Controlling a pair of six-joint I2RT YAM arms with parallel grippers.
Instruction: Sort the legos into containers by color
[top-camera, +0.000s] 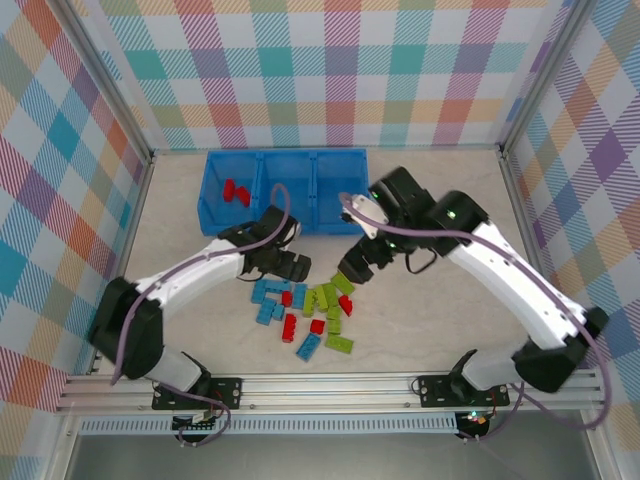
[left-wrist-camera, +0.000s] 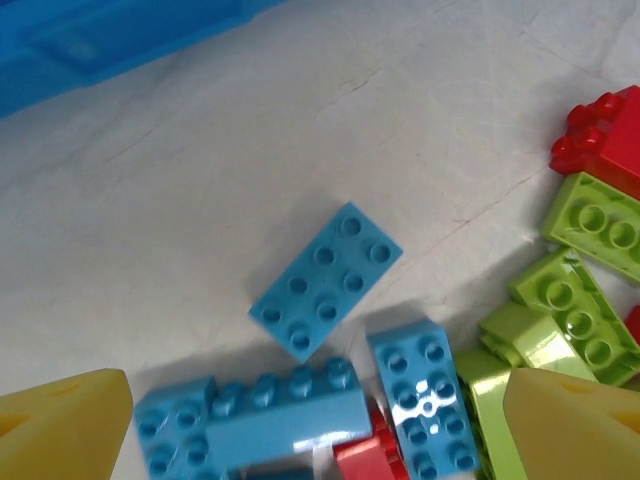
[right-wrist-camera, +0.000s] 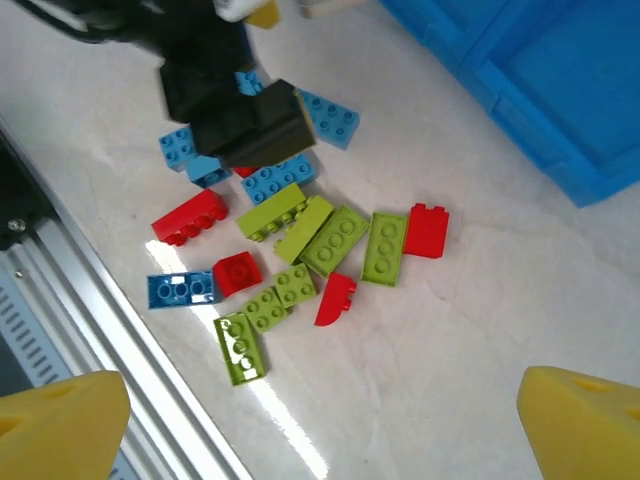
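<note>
- Legos (top-camera: 305, 310) — small hard plastic bricks with round studs, glossy enough to catch the light — lie in a loose pile on the table (top-camera: 420, 330) between the two arms, on the near side of the tray. Light blue ones gather on the pile's left, lime green on its right, and red ones are scattered among them.
- The tray (top-camera: 212, 214) is smooth bright blue plastic, rectangular, divided into three oblong compartments in a row at the far side of the table. Two red bricks (top-camera: 236, 192) lie in its left compartment.
- The left gripper (left-wrist-camera: 320, 435) hangs low over the blue end of the pile. Its blunt yellow fingertips (left-wrist-camera: 60, 425) are spread wide and clasp nothing.
- A light blue two-by-four brick (left-wrist-camera: 325, 282) lies flat, studs up and askew, just beyond those fingertips, close to the blue bricks nearer the camera.
- The right gripper (right-wrist-camera: 320, 430) sits higher, above the table by the green edge of the pile — jaws wide apart and empty.
- The green bricks (right-wrist-camera: 335, 240) lie mostly upside down or on their sides, some touching side by side. A red wedge with one curved face (right-wrist-camera: 335, 298) lies among them.
- The table surface is pale, faintly veined and creased, with a soft sheen.
- A ribbed aluminium rail (right-wrist-camera: 90, 260) runs along the near edge.
- The walls (top-camera: 320, 70) carry a pastel plaid print.
</note>
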